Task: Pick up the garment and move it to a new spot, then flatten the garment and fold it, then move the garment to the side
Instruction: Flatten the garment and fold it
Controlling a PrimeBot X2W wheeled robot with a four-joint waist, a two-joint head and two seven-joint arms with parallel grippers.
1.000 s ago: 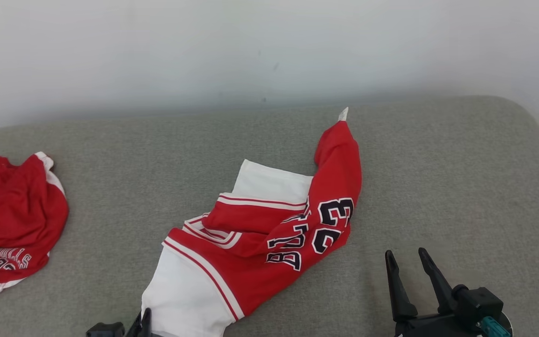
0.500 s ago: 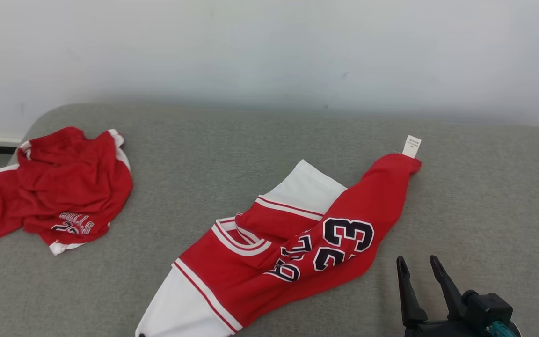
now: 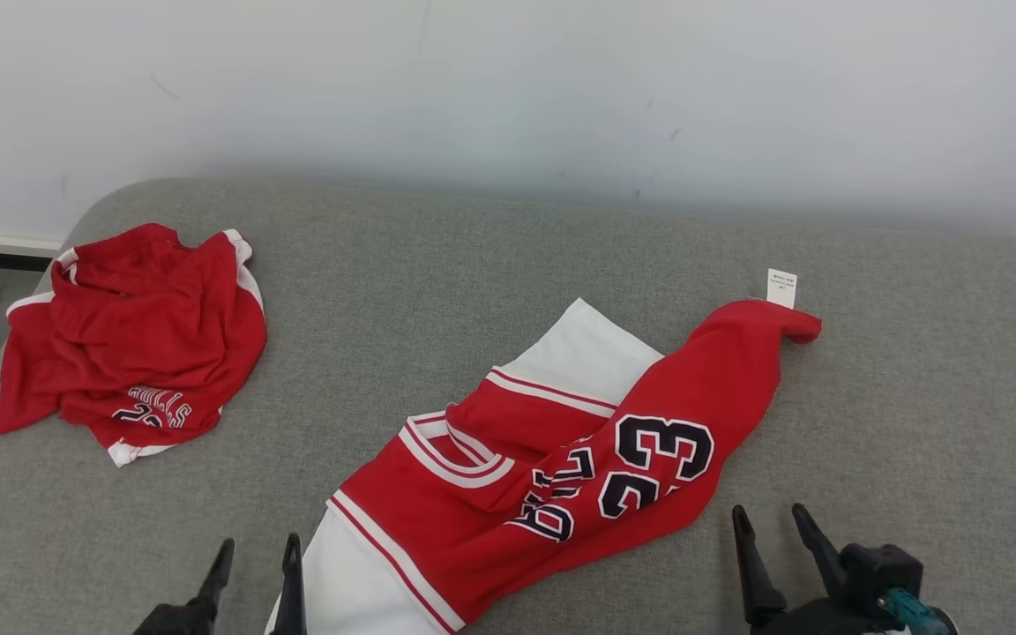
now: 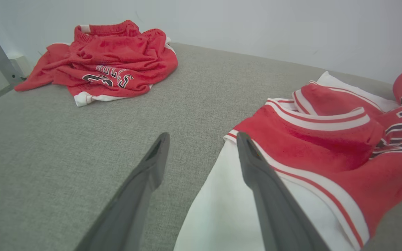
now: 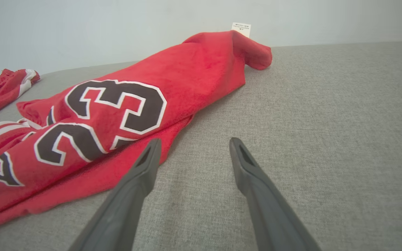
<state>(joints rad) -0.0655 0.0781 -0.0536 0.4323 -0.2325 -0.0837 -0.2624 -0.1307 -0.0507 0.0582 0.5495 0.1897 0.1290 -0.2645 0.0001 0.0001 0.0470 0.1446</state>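
A: Left gripper [image 3: 259, 557]?
B: Fingers spread wide, empty. One finger is over the jersey's [image 3: 561, 441] white hem [image 3: 358, 582], the other over bare cushion [image 3: 914, 397]. Can't tell if it touches.
A: Right gripper [image 3: 768, 520]?
B: Spread too, empty, over bare cushion just beside the red edge under the 23 [image 3: 658, 463].
A: Jersey?
B: Mid-cushion, lying diagonal, bunched and lapped over itself. Not flat.
A: Risks?
B: A left pinch at the hem may catch one layer only, or too many. Then the pull drags a fold along instead of opening it. The right closes on nothing unless it shifts onto cloth.
A: Farther out?
B: The far end is curled over by the tag [image 3: 781, 287]. Tugging from the near end probably twists it tighter.
A: And the red pile [image 3: 133, 344]?
B: Well apart, far left, near the cushion's edge. A wide sideways move could run the jersey into it.
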